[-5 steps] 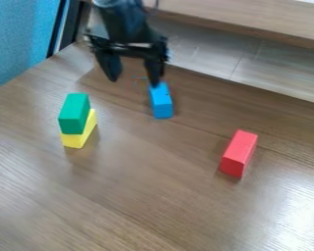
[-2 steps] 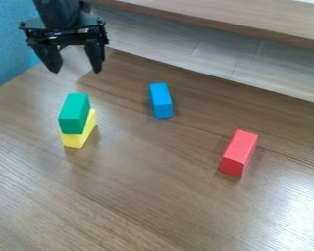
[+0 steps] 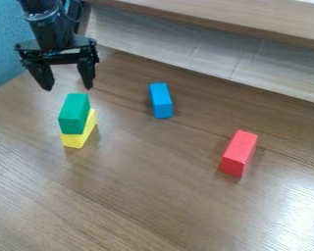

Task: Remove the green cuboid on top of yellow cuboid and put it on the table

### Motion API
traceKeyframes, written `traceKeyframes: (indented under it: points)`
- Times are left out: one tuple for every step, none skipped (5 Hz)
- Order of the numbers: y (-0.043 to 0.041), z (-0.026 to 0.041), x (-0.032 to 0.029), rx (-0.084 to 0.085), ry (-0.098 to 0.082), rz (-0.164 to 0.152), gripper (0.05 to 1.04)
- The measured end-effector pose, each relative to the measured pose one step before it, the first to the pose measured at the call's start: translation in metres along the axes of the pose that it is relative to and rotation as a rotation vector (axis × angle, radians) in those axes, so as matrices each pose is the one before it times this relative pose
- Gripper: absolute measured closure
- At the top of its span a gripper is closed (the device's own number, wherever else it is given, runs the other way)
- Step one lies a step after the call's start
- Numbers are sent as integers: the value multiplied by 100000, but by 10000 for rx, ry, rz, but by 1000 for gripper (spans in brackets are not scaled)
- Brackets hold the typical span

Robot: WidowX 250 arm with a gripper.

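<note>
Over there the gripper [image 3: 69, 85] hangs at the upper left, its fingers spread wide with nothing between them, just above and behind the green block [image 3: 74, 113]. That block sits on top of the yellow one [image 3: 79, 138] on the bench [image 3: 153, 196], with a blue block [image 3: 161, 100] and a red block [image 3: 238, 153] lying apart from the stack.

Bright glare whitened the tabletop [image 3: 153, 196] at lower right; soft shadows lay beside the red block [image 3: 238, 153] and blue block [image 3: 161, 101].
</note>
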State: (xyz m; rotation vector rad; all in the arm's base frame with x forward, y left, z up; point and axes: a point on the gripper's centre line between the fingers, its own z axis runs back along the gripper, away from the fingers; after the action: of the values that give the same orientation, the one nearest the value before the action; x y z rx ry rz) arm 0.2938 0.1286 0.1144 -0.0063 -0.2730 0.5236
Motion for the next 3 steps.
traceKeyframes:
  points:
    - [560,-1935,-357,289,501,124,83]
    - [346,-1045,-123,187,229,83,83]
    - [191,-573,-23,153,92,-21,83]
